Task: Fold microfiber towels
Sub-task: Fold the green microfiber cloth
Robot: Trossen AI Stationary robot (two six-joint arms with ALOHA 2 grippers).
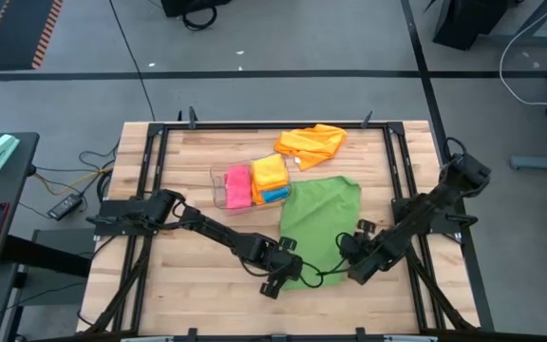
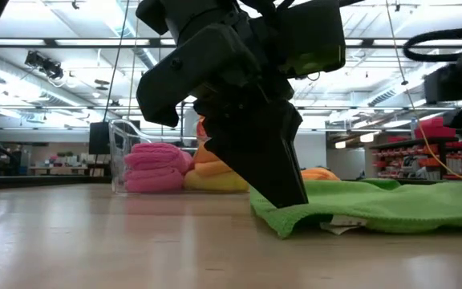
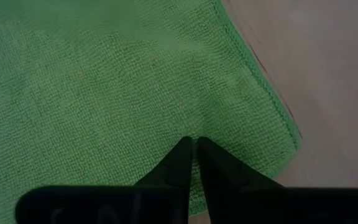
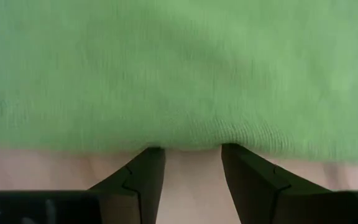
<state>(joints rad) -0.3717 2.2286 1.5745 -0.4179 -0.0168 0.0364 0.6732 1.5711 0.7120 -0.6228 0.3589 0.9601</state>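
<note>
A: Where is the flat green microfiber towel (image 1: 321,220) placed relative to the two arms?

B: It is spread on the pale wooden worktop (image 1: 188,180), its long axis running away from the front edge toward the clear plastic rectangular bin (image 1: 218,177), in which folded pink, orange and blue cloths are seen. A crumpled orange microfiber towel (image 1: 311,142) is left beyond the bin.

A: What is shown at the left side?

B: The left gripper (image 1: 283,273) is lowered onto the towel's near left corner. In the left wrist view its fingers (image 3: 173,168) are seen brought almost together, with green fabric puckered at the tips; a pinch on the corner appears to be made, though a secure hold cannot be confirmed.

A: And at the right?

B: The right gripper (image 1: 348,249) is set at the right edge, toward the near corner. Its fingers (image 4: 244,171) are held moderately apart, with the hem lying just ahead of the tips and bare wood between them; nothing is gripped.

A: On which relation is the coming move judged to turn?

B: The grippers face each other across the towel's width, so the near edge would probably be carried forward along the long axis. The right corner is not yet taken.
</note>
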